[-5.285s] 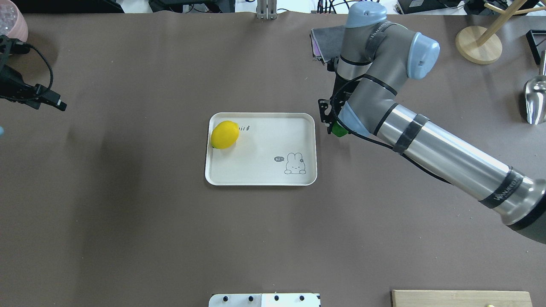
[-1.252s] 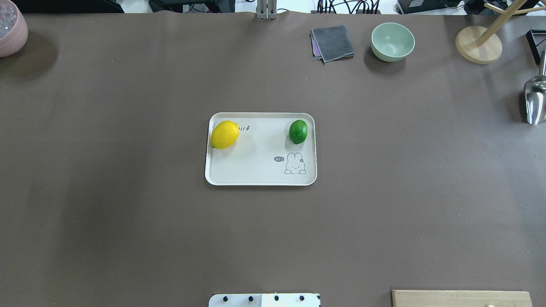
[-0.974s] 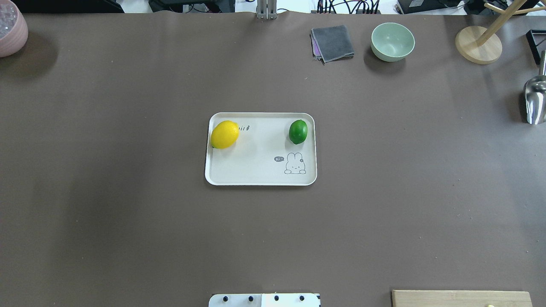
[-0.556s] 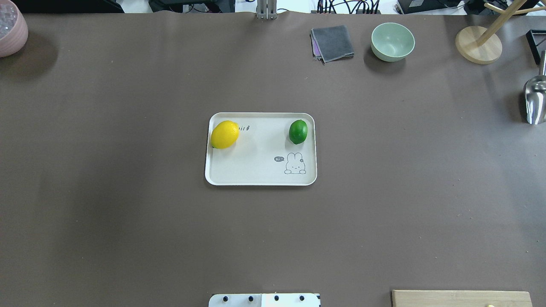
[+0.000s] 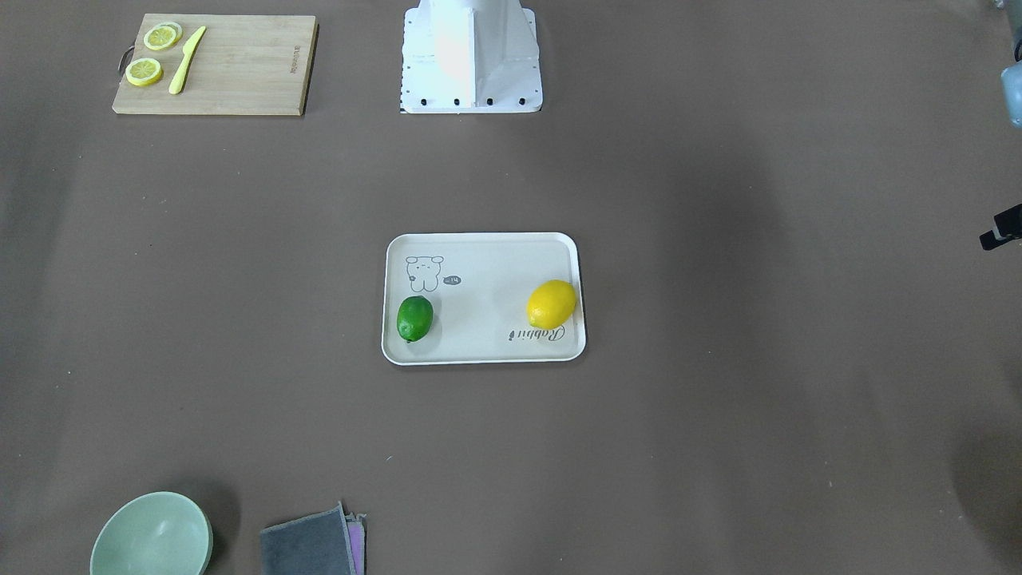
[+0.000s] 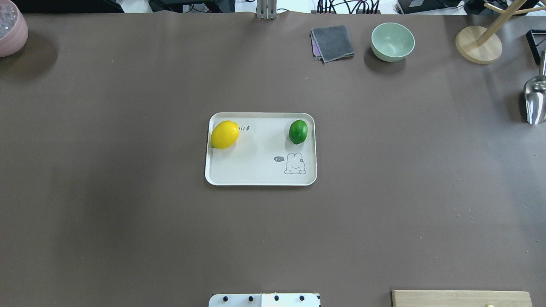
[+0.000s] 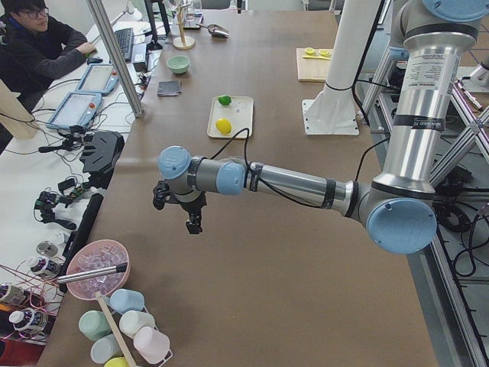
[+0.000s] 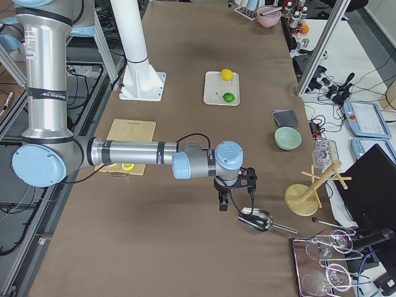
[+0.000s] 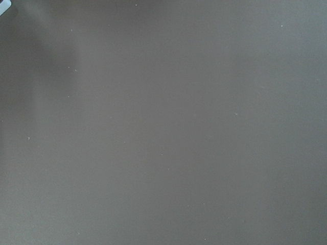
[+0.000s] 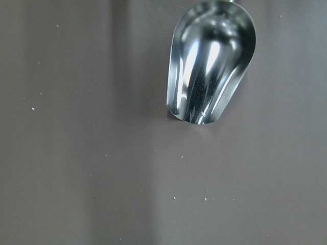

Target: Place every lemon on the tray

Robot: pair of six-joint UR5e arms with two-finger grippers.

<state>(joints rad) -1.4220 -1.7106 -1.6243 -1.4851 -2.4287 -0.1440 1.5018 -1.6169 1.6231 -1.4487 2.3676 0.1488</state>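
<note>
The off-white tray [image 6: 256, 170] lies at the table's middle; it also shows in the front-facing view [image 5: 479, 263]. The yellow lemon [image 6: 225, 134] lies in its far left corner and the green lemon [image 6: 298, 131] near its far right corner. Both arms are outside the overhead view. My left gripper [image 7: 183, 210] hangs over bare table far to the left of the tray. My right gripper [image 8: 235, 192] hangs far to the right, high up beside a metal scoop [image 10: 212, 66]. I cannot tell whether either gripper is open or shut.
A wooden cutting board [image 5: 231, 68] with lemon slices and a yellow knife lies near the robot base [image 5: 471, 56]. A green bowl [image 6: 392, 41], a grey cloth [image 6: 332, 42] and a wooden stand [image 6: 477, 44] stand at the far right. A pink bowl [image 6: 10, 27] stands at the far left.
Five seconds ago the right arm held the green lemon at the tray's right edge; now it lies on the tray and both arms have withdrawn. Nothing on the table moved in the last second.
</note>
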